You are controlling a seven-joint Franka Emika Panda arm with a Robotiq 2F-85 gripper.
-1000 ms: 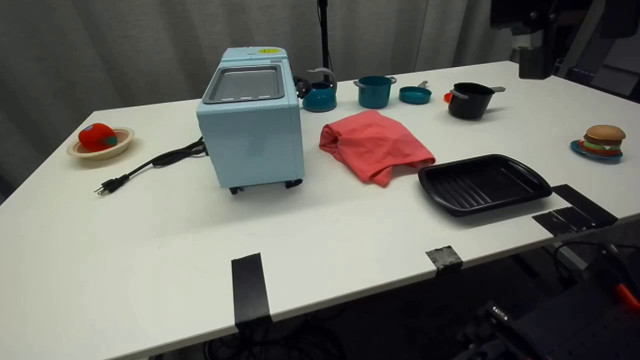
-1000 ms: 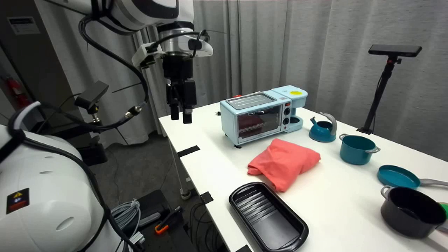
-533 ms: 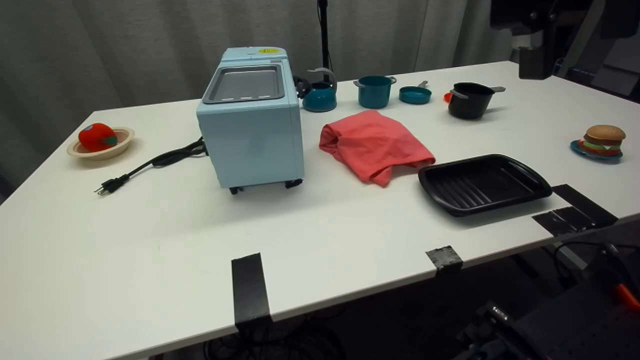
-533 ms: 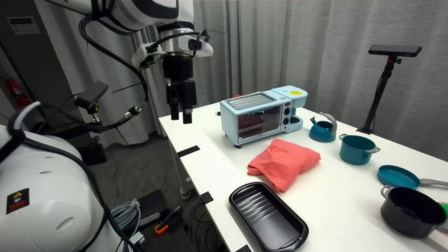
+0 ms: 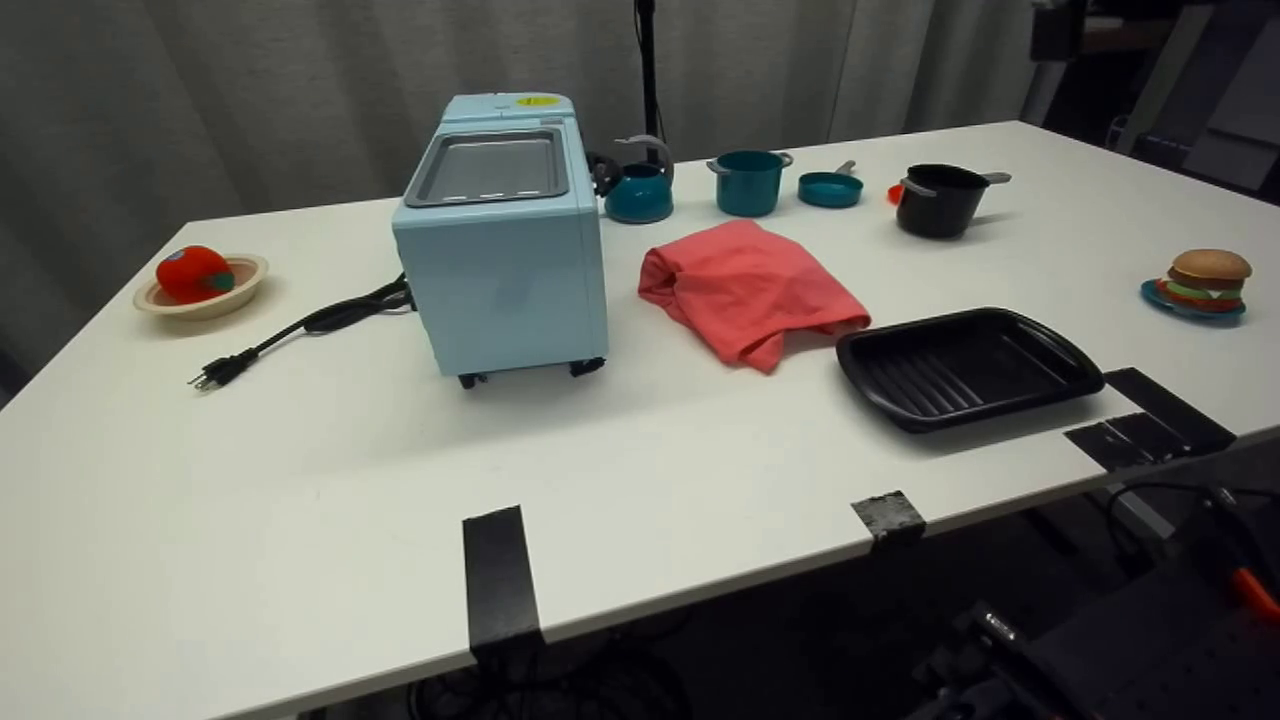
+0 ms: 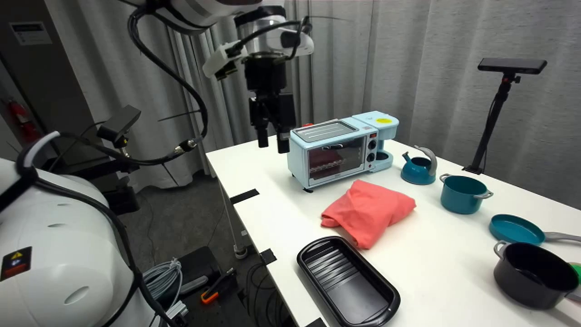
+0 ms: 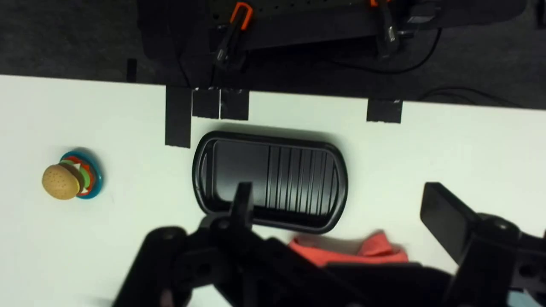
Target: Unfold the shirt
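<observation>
The shirt is a red-coral cloth, bunched and folded on the white table, in both exterior views (image 5: pixel 755 290) (image 6: pixel 370 211). In the wrist view only a strip of the shirt (image 7: pixel 377 247) shows; the gripper body hides the rest. My gripper (image 6: pixel 273 141) is high above the table, to the left of the shirt in that exterior view and in front of the toaster oven. Its two fingers stand wide apart with nothing between them, as the wrist view (image 7: pixel 338 187) also shows. Only a dark tip of it shows at the top right of an exterior view (image 5: pixel 1058 30).
A black pan (image 6: pixel 348 281) lies close beside the shirt. A light-blue toaster oven (image 6: pixel 336 150) stands on its other side. A teal kettle (image 6: pixel 418 168), teal pot (image 6: pixel 464 195), teal skillet (image 6: pixel 515 228) and black pot (image 6: pixel 533 274) stand behind. A toy burger (image 5: pixel 1208 278) sits apart.
My gripper has moved right and slightly up in an exterior view, toward the toaster oven. It stays open. The shirt and the other objects have not moved.
</observation>
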